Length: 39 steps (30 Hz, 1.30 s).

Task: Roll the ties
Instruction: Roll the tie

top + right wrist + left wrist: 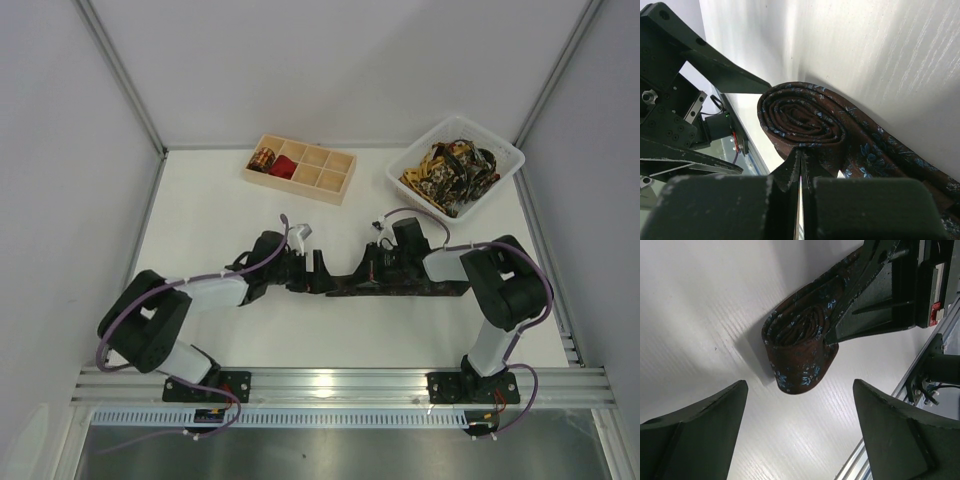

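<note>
A dark brown tie with blue flowers point(420, 289) lies across the table's middle, its left end wound into a coil point(797, 335). The coil also shows in the right wrist view point(805, 115). My right gripper point(801, 150) is shut, its fingertips pinching the coil's outer edge; it shows in the left wrist view point(834, 336) and the top view point(338, 276). My left gripper point(800, 384) is open and empty, just left of the coil, facing it, and not touching it point(305, 270). A gold-and-black coil point(262, 158) and a red coil point(283, 167) sit in the tray.
The pale wooden compartment tray point(325, 180) stands at the back centre. A white basket point(505, 150) at the back right holds several loose gold-and-black ties point(450, 170). A metal rail point(340, 385) runs along the near edge. Grey walls close both sides.
</note>
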Available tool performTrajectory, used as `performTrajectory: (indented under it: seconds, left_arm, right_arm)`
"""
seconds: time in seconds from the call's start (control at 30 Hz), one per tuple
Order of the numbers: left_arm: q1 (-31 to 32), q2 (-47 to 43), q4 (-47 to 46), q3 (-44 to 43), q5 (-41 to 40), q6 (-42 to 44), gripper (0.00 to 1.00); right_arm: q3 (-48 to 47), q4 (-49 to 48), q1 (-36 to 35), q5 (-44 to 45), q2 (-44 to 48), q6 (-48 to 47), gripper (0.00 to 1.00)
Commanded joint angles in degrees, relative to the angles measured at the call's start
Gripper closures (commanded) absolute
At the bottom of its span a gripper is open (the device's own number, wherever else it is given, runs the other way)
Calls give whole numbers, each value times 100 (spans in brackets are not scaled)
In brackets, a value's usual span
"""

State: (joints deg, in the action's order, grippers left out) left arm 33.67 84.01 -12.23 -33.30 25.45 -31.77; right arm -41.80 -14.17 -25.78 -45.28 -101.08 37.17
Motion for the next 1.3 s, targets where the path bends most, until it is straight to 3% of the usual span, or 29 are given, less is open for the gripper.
performTrajectory:
  seconds: [0.0,0.3,0.5,0.87,1.27]
  left_arm:
    - [-18,265,-798,-36,109,-198,8]
    - [-10,889,-1245,-142,337,-330,16]
    - [43,1003,-1221,-168,399,-312,34]
    - [113,1161,-1449,-203,470,-558,37]
    - [166,1364,-1554,-370,461,-734,48]
  right_arm:
    - [-135,196,-6,265,-167,-228,100]
    - [-188,99,47,98,-325,-175,100]
    - [-197,90,73,80,-369,-175,100]
    - [-214,47,82,54,-439,-157,100]
    - [-285,37,56,36,-448,-87,100]
